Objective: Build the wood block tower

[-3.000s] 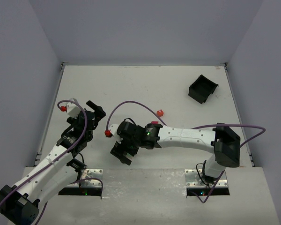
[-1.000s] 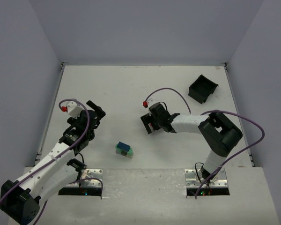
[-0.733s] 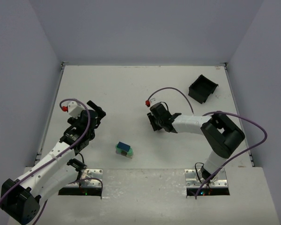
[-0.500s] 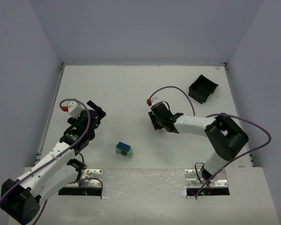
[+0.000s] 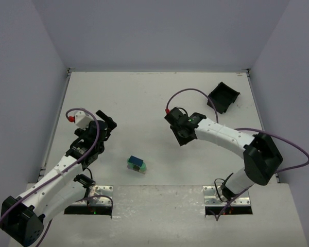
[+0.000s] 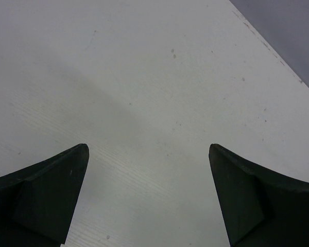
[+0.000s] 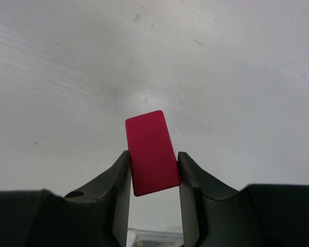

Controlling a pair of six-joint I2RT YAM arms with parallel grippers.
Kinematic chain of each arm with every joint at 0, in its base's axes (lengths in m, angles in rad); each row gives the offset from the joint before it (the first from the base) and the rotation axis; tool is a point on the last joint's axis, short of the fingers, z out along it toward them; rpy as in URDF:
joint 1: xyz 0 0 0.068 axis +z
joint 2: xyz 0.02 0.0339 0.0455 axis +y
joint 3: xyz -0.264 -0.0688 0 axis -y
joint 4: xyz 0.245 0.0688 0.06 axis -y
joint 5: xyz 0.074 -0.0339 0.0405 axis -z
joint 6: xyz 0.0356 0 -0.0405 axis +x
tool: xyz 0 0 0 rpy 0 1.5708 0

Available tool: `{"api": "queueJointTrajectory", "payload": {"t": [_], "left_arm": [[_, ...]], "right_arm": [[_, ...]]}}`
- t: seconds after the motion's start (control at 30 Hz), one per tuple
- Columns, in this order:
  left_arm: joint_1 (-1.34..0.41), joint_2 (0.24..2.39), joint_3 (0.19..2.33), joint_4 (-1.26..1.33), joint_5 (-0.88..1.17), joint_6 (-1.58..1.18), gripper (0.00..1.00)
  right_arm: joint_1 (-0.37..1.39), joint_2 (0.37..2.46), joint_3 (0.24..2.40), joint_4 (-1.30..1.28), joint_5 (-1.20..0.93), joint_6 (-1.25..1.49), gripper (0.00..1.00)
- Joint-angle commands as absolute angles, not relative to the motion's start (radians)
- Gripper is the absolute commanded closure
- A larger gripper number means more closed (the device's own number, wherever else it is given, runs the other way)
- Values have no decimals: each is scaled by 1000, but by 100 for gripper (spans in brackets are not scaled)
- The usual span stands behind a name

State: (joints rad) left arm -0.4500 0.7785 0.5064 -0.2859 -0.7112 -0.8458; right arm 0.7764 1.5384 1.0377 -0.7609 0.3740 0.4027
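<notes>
Partial tower point(image 5: 136, 164) of blue, green and tan wood blocks stood near the near edge of the table point(image 5: 144, 92). Right gripper point(image 7: 153, 154) was clamped on a red rectangular wooden block point(image 7: 149, 139) over mid-table, well apart from the tower. Left gripper point(image 6: 149, 152) gaped, empty. Judged: red block not yet placed.

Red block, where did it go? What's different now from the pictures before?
The right tool swung away from the spot where the small blue-and-green stack stands and went over to the red block. It shut on the block and now holds it, lifted a little, it seems. The left tool, wide open, the stack and the black bin stayed put.
</notes>
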Motion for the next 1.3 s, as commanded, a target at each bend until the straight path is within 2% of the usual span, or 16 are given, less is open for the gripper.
{"api": "queueJointTrajectory", "payload": {"t": [0.0,0.2,0.33,0.43,0.63,0.87,0.9,0.93,1.13,1.27], "left_arm": [[-442,785,519,-239,-701,-832,0],[-442,755,511,-244,-700,-834,0],[-442,742,506,-244,-704,-831,0],[-442,746,506,-242,-705,-833,0],[-442,766,521,-251,-701,-828,0],[-442,768,523,-256,-703,-827,0],[-441,770,523,-257,-705,-827,0],[-441,770,524,-259,-706,-827,0],[-442,775,525,-259,-712,-828,0],[-442,785,529,-260,-712,-828,0]], "right_arm": [[801,1591,1099,-1189,472,463,88],[832,1802,1158,-1276,458,453,90],[841,1862,1170,-1260,447,396,90],[842,1895,1179,-1143,391,305,82],[839,2009,1229,-1008,331,181,78],[839,2102,1327,-971,298,113,73],[839,2117,1348,-964,290,100,65],[839,2127,1362,-958,291,92,61],[823,2123,1370,-842,288,125,48],[810,2055,1317,-745,267,150,33]]}}
